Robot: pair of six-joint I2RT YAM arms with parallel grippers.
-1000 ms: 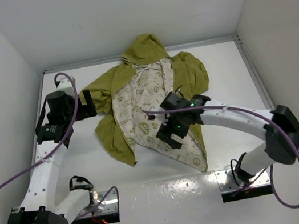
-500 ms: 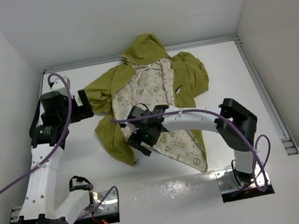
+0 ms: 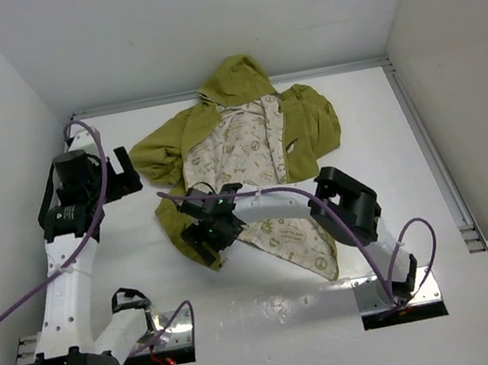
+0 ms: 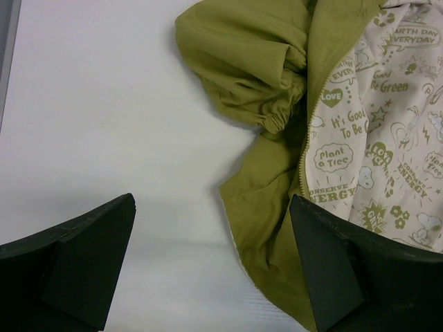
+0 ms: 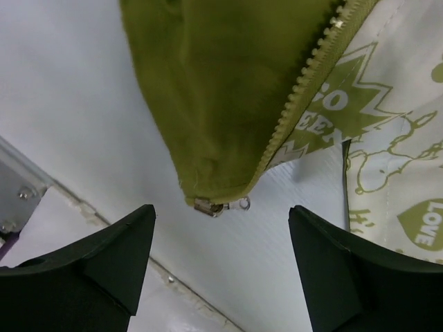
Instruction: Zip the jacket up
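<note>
The olive-green jacket (image 3: 305, 124) lies open on the table, its cream printed lining (image 3: 249, 158) facing up and the hood at the far side. My right gripper (image 3: 206, 244) is open and empty over the left front panel's bottom corner. In the right wrist view the metal zipper slider (image 5: 216, 206) with its ring pull lies at that hem corner, between and just ahead of my open gripper (image 5: 221, 277). My left gripper (image 3: 127, 173) is open and empty just left of the jacket's left sleeve (image 4: 242, 62). The gathered cuff (image 4: 277, 121) shows ahead of this gripper (image 4: 214, 273).
White walls close in the table on three sides. A metal rail (image 3: 227, 88) runs along the far edge, and another rail (image 5: 21, 194) shows near the right gripper. The mounting plates (image 3: 277, 314) are at the near edge. Purple cables hang from both arms.
My right arm has swung left across the lining, from the jacket's middle to the bottom corner of the left front panel. My left gripper has drawn back to the left, away from the sleeve.
</note>
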